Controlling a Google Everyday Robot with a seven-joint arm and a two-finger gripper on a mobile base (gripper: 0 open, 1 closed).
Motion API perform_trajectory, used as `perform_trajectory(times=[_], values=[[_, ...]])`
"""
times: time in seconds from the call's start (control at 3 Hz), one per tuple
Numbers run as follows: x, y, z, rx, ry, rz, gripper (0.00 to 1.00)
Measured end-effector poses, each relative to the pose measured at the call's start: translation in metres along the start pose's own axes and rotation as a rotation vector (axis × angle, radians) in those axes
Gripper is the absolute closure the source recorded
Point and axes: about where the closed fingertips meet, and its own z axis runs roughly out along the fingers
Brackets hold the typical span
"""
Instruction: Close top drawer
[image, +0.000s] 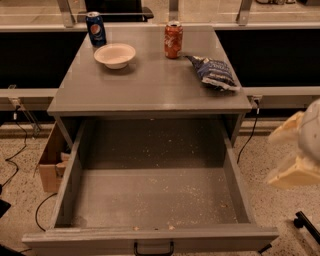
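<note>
The top drawer (150, 200) is pulled fully out of the grey cabinet toward the camera. Its grey floor is bare apart from crumbs. Its front panel (150, 241) runs along the bottom edge of the view, with a small dark bar handle (153, 248) at its middle. My gripper (295, 155) is the cream-coloured shape at the right edge, beside the drawer's right wall and apart from it, above the height of the cabinet top.
On the cabinet top (150, 85) stand a blue soda can (95, 29), a white bowl (115, 55), an orange-red can (173, 39) and a blue chip bag (214, 73). A cardboard box (50, 162) sits on the floor left of the drawer. Cables hang on both sides.
</note>
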Motion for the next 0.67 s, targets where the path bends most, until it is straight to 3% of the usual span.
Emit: perform_trajectory(times=[0.33, 0.67], values=[[0.023, 0.055, 0.034, -0.041, -0.001, 0.013, 0.64], [0.053, 0.126, 0.078, -0.186, 0.026, 0.017, 0.87]])
